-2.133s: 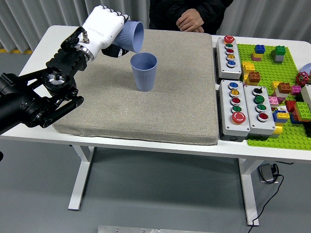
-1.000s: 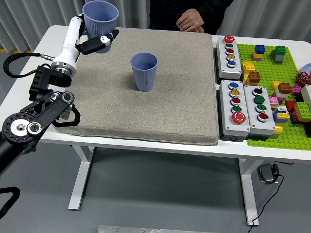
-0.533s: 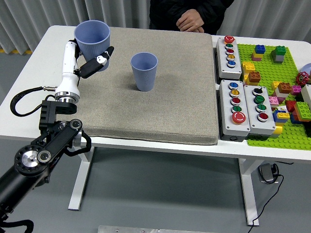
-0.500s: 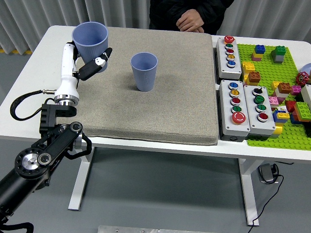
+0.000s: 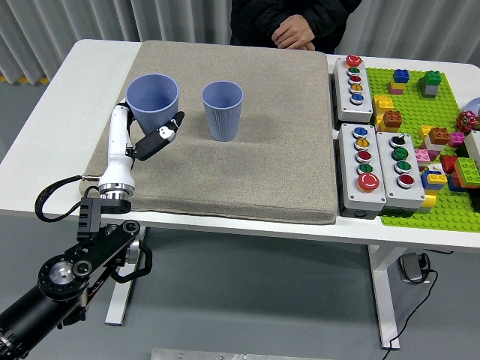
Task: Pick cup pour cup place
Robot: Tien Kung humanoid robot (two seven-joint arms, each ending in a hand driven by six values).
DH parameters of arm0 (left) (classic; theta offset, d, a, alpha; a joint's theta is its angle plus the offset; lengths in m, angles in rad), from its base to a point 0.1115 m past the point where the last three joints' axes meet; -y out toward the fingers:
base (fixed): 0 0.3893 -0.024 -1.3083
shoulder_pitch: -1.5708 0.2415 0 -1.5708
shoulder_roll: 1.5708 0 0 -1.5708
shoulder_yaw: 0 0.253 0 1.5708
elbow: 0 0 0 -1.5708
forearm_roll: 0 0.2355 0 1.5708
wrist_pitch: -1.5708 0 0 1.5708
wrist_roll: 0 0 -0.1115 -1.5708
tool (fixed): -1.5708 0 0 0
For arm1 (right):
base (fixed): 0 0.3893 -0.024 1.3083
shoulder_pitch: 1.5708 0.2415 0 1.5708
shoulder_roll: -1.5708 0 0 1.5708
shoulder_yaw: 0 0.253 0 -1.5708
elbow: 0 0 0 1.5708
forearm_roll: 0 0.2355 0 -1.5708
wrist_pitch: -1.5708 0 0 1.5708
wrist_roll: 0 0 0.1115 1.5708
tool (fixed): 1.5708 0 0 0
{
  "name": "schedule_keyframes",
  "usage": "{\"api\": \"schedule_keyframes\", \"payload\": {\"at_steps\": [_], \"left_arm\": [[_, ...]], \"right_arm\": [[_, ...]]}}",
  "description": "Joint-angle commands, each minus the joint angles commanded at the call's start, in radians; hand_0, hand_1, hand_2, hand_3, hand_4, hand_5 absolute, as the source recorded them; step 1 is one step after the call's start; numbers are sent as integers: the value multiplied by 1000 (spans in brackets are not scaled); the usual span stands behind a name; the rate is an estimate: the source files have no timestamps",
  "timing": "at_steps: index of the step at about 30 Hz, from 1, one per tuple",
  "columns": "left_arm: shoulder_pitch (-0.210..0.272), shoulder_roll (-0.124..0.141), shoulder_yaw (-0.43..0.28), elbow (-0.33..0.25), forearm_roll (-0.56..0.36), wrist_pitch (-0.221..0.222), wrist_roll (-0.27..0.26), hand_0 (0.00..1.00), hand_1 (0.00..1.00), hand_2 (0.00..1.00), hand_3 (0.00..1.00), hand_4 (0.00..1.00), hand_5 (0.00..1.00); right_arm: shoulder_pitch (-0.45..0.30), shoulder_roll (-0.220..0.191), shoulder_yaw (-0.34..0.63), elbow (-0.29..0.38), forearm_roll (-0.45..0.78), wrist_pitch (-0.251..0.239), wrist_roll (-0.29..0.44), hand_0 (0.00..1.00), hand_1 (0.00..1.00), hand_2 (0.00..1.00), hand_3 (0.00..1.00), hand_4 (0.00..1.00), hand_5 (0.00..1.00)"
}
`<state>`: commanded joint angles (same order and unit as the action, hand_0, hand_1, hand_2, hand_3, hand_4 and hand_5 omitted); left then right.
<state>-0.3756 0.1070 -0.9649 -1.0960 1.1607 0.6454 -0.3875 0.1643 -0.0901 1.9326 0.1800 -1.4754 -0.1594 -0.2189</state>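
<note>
The left hand (image 5: 142, 135), fingers wrapped around 1 blue cup (image 5: 153, 101), has lowered it upright just left of the second cup (image 5: 223, 109).

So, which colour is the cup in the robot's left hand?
The cup in the left hand is muted blue, clearest in the head view.

A single head view looks forward and steeply down from high on the robot's side, taking in most of the white counter (image 5: 67, 71), its near edge, and the floor beneath.
</note>
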Motion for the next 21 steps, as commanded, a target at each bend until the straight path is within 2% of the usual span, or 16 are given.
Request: {"api": "schedule_keyframes", "payload": {"at_steps": [5,7,21], "left_arm": [[-10,-9,20,61,-60,0,-47,609,583,558,548,749,279],[-19,-15,37,104,-98,0,-72,609,583,558,548,749,279],[-14,-39,84,197,-153,0,-119,618,602,603,573,764,340]], "right_arm": [[1,1,-1,0,0,0,0,696,629,592,588,2,267],[1,1,1,0,-4,0,-1,696,629,592,588,2,267],[3,2,3,0,-15,2,-3,697,628,591,588,2,267]]}}
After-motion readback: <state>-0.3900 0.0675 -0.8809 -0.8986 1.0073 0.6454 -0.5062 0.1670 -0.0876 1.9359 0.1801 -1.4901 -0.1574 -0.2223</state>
